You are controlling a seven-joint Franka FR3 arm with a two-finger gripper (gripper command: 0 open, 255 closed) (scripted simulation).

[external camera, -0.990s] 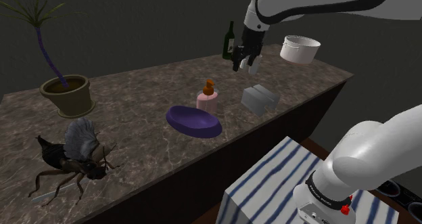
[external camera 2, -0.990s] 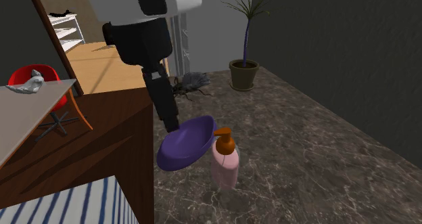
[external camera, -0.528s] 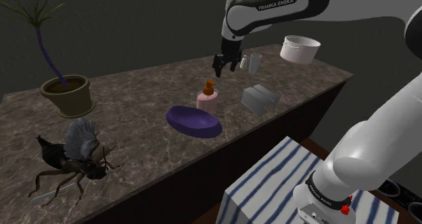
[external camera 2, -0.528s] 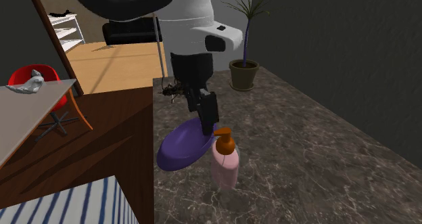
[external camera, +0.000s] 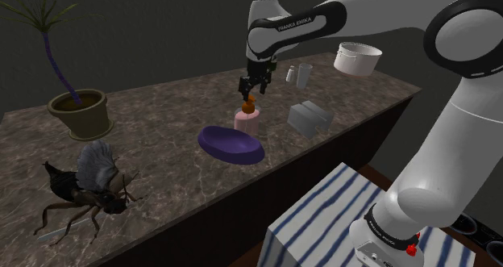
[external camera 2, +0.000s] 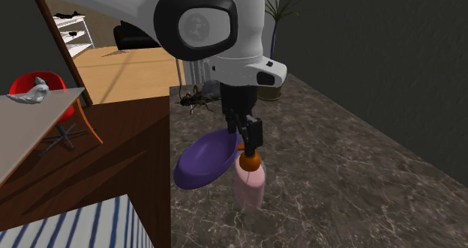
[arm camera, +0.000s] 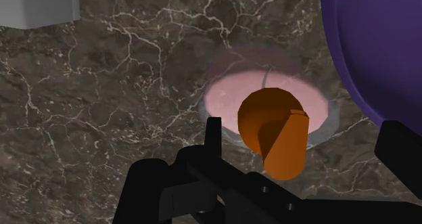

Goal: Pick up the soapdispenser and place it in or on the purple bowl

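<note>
Mid-frame in the shoulder view, the pink soap dispenser (external camera: 247, 120) stands on the bench (external camera: 161, 120) beside the purple bowl (external camera: 231, 144). The fingers (arm camera: 214, 138) hover spread wide, straddling its orange pump and gripping nothing.

In the second exterior view, the arm (external camera 2: 225, 29) across the top middle of the frame covers part of the plant (external camera 2: 281, 10). Lower down, the gripper (external camera 2: 250, 143) hides part of the fly (external camera 2: 196, 98) and the far rim of the bowl (external camera 2: 199, 160).

In the wrist view, the bowl and the box (arm camera: 37, 3) run off the frame's edge, and the pump (arm camera: 274, 138) hides much of the dispenser (arm camera: 226, 97).

In the shoulder view, upper middle, I can't make out what the two small pale things (external camera: 304, 73) are. At lower right the stand (external camera: 322, 225) is cut by the bottom edge.
</note>
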